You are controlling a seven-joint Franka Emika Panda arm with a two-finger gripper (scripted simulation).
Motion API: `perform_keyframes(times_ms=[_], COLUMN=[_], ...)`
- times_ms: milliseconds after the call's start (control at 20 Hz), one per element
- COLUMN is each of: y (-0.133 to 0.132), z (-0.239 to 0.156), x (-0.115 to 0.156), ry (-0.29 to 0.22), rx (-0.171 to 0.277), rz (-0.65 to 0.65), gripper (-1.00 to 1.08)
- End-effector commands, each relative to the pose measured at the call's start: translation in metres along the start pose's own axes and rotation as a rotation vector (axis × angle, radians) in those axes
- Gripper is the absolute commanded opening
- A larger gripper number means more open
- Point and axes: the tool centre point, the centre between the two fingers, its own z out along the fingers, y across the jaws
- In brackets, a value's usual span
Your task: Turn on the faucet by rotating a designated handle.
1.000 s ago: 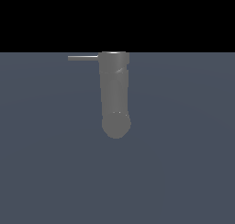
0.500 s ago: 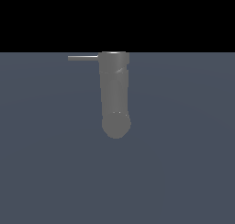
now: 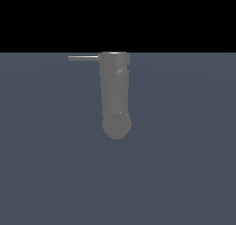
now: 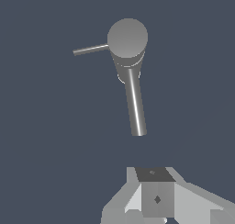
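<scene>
Faucet (image 3: 115,95): grey, upright.
Handle (image 3: 83,58): points to exterior view's left.
Gripper (image 4: 156,198): apart from faucet; cannot tell its opening.

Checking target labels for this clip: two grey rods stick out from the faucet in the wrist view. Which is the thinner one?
The handle, jutting sideways from the faucet by its round cap. The other rod, the spout, is thicker and longer.

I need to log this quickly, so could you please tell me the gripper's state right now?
Gripper: cannot be told; only part of it shows in the wrist view, apart from the faucet and its handle, holding nothing visible.
</scene>
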Motion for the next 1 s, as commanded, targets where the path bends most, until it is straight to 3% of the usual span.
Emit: perform_keyframes(times_ms=[0, 950], y=[-0.003, -0.038], z=[0.004, 0.060], x=[0.010, 0.100], ry=[-0.006, -0.066], rx=[0.010, 0.041], rz=[0.045, 0.497], gripper=[-1.00, -1.00])
